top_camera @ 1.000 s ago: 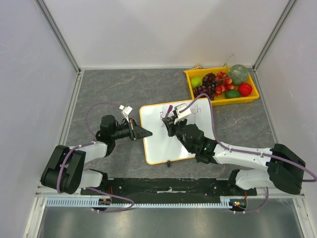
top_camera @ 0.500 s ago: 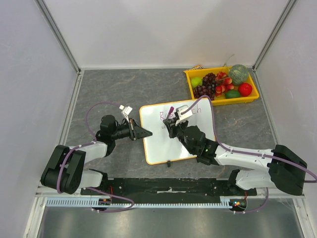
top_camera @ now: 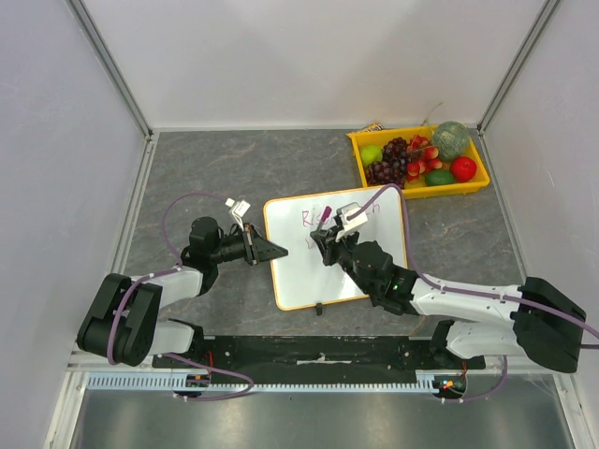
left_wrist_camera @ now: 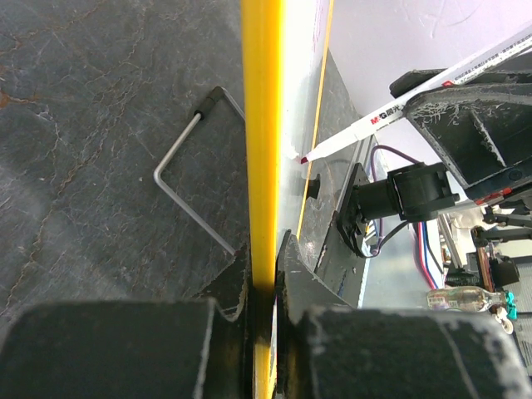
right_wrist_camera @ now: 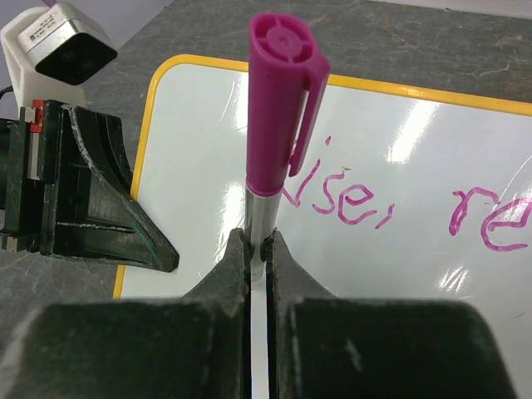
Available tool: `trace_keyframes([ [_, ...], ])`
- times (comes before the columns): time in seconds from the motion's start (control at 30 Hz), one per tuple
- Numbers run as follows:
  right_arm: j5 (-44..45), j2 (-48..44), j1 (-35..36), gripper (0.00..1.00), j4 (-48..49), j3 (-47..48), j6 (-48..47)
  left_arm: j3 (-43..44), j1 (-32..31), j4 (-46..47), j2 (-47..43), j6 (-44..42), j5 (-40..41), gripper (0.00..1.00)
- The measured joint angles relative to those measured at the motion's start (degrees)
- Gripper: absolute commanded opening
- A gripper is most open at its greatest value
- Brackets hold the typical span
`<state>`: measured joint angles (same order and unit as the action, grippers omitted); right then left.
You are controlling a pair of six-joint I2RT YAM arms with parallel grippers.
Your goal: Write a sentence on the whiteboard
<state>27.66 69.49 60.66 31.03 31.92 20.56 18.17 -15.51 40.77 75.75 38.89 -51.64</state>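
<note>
Left jaws: clenched on the orange-yellow rim of the whiteboard [top_camera: 304,271], on the side facing the left arm.
Right jaws: clenched on one marker [right_wrist_camera: 278,100], its barrel upright between them and its magenta cap on top.
Marker tip: seen only in the left wrist view, down at the board face just beyond the left jaws.
Sentence [right_wrist_camera: 347,206]: pinkish-red "ise," and "re" just beyond the right jaws; the rest is hidden or cut off.
Whiteboard: one, propped up on a wire stand, under the right jaws.
Clip [top_camera: 320,306]: one, black, on the board's near edge.
Tray [top_camera: 421,189]: one, yellow, well beyond the right jaws, seen only in the top view.
Tray contents: dark grapes [top_camera: 395,159], one green fruit [top_camera: 372,154], several red fruits [top_camera: 462,168], one pale-green round fruit [top_camera: 451,138].
</note>
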Motion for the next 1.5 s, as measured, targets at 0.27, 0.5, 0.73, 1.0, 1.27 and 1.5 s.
trace_keyframes([
  [0.27,-0.6,-3.5,0.0,0.00,-3.0,-0.1,0.5,0.1,0.0,-1.6,-0.6,-1.5,1.2,0.37],
  [0.5,-1.0,-7.3,0.0,0.00,-5.2,0.9,0.5,-1.1,-0.1,-9.6,-4.7,-6.7,11.4,0.77],
  [0.73,-2.8,-9.7,-1.4,0.00,-7.0,1.4,0.7,-3.0,0.0,-18.5,-20.1,-8.3,21.0,0.91],
  [1.0,-16.7,-9.2,-11.6,0.00,-8.5,1.9,5.4,-0.1,-1.4,-35.8,-44.0,-9.9,32.0,0.90],
  [1.27,-34.5,-6.6,-17.4,0.00,-6.6,2.7,11.5,12.0,-8.1,-35.8,-36.5,-11.2,28.4,0.85],
  [1.5,-41.4,-6.6,-19.3,0.00,-3.5,2.8,16.4,17.9,-19.0,-30.8,-20.5,-14.4,24.0,0.78],
])
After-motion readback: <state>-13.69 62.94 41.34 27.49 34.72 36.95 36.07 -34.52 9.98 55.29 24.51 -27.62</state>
